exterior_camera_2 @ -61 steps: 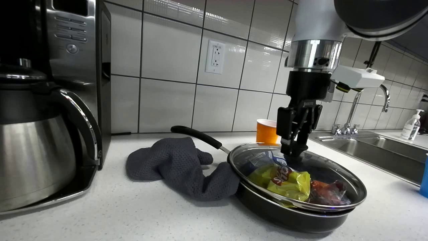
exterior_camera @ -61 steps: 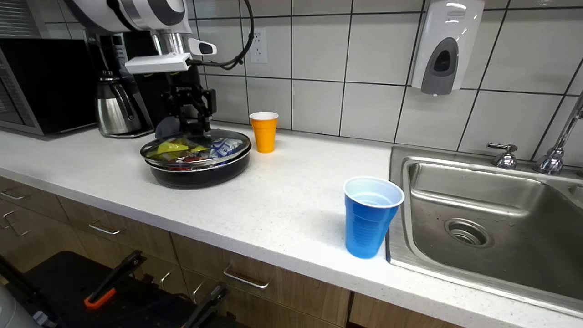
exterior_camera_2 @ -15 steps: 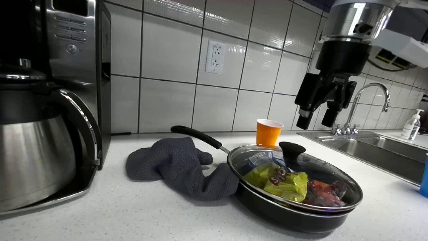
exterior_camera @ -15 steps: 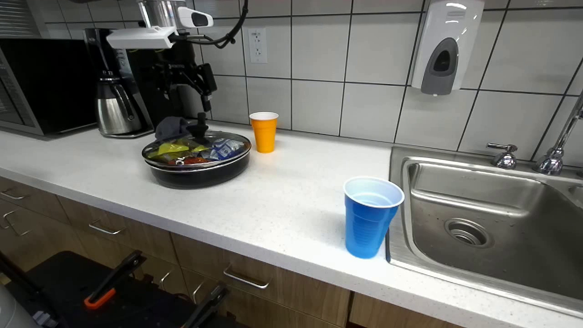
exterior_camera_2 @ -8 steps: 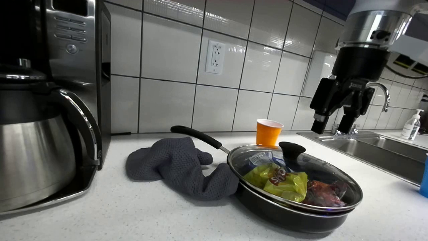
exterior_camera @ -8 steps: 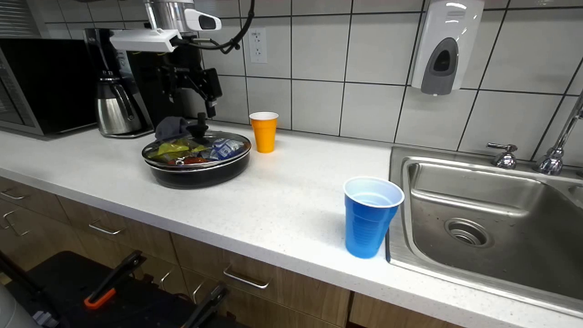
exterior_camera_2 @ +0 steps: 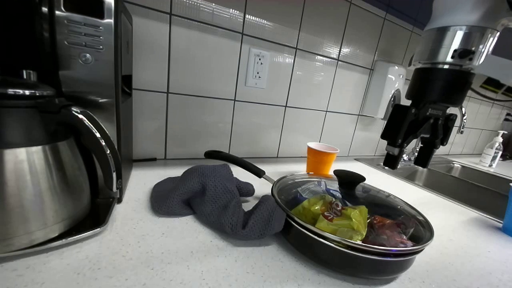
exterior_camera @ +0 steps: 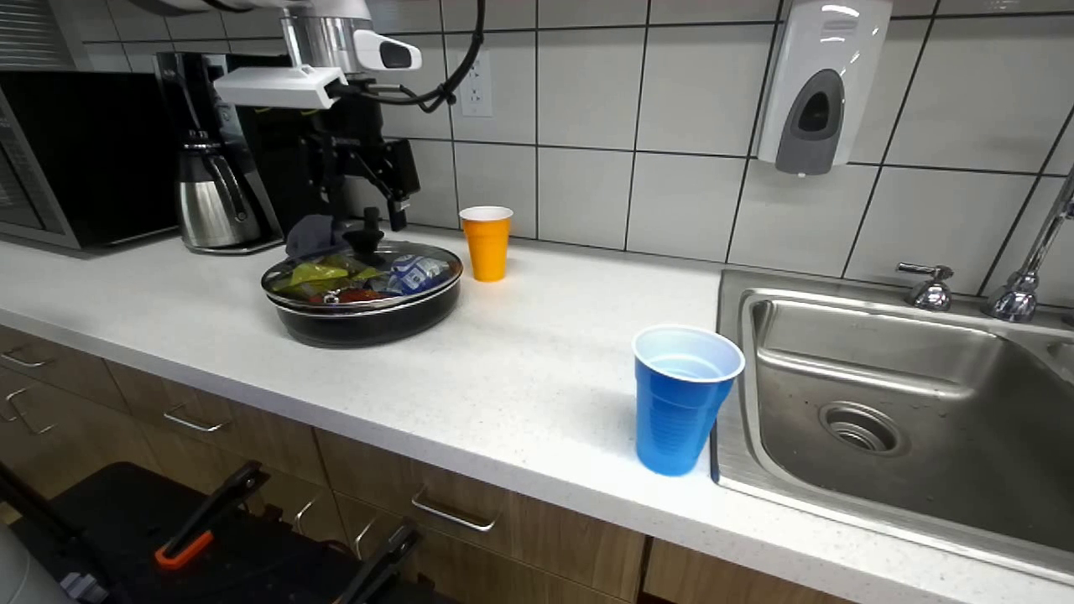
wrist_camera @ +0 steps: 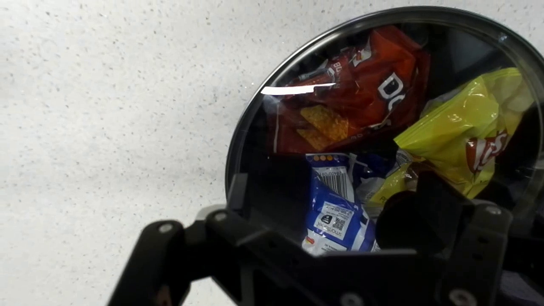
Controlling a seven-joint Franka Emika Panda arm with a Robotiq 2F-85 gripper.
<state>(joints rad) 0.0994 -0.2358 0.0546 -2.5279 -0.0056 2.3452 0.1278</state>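
My empty gripper [exterior_camera_2: 407, 165] hangs above the lid [exterior_camera_2: 380, 203], jaws apart; I seem to be positioning, and grasping its knob [exterior_camera_2: 349, 179] would call for centring first.

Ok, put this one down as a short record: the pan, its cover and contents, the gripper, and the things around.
Vessel: round black frying pan on white speckled counter
Cover: round clear-glass lid with black knob, resting on the pan
Contents, seen through the lid: red snack bag, yellow snack bag, blue snack bag
Arm end: black two-finger gripper, open, holding nothing, apart from the knob
Near the pan: crumpled dark-grey cloth; orange plastic cup
Farther off: blue plastic cup beside stainless-steel sink; steel carafe
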